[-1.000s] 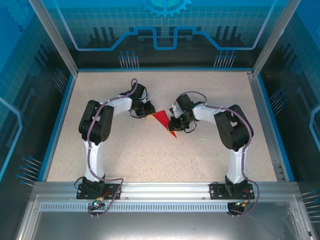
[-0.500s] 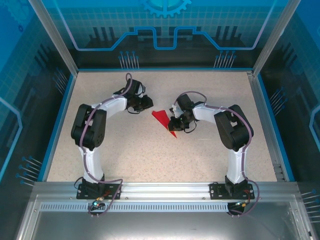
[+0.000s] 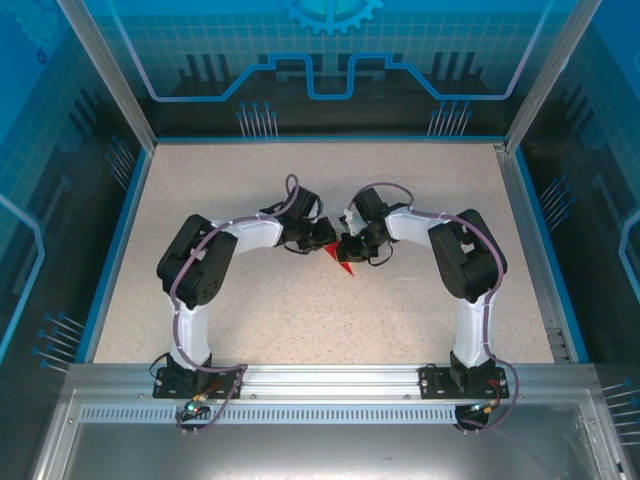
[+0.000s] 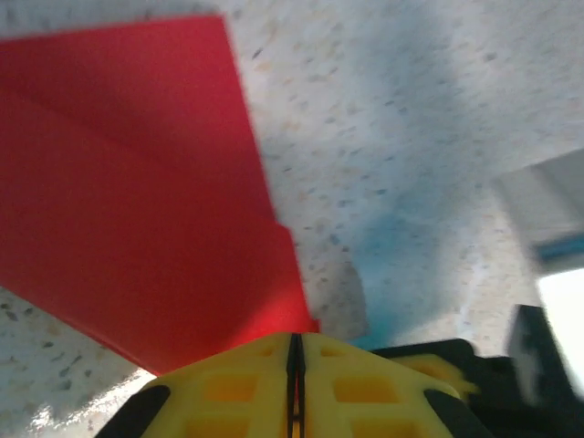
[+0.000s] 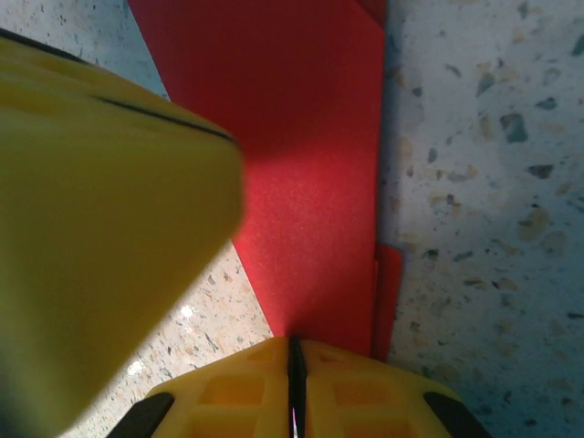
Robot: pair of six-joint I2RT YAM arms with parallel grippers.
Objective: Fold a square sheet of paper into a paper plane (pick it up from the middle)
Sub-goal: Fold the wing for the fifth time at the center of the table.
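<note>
The square sheet of paper lies flat on the table, folded into a narrow red pointed dart, the paper plane (image 3: 344,265). In the top view both grippers cover most of it, and its tip pokes out toward the near side. My left gripper (image 3: 326,240) is shut, its yellow tips (image 4: 294,342) down at the edge of the red paper (image 4: 137,201). My right gripper (image 3: 347,246) is also shut, tips (image 5: 294,345) resting on the paper (image 5: 310,137) beside a folded edge. One left finger (image 5: 100,228) looms blurred close beside it. Neither grip on the paper is visible.
The speckled table (image 3: 300,310) is bounded by a blue rim and glass walls (image 3: 120,230). Part of the right arm (image 4: 547,310) sits just right of the left fingers. The two grippers nearly touch at the table's middle.
The left arm has swung right from beside the paper to over it, next to the right gripper, and its jaws have closed. The right arm and paper have not moved.
</note>
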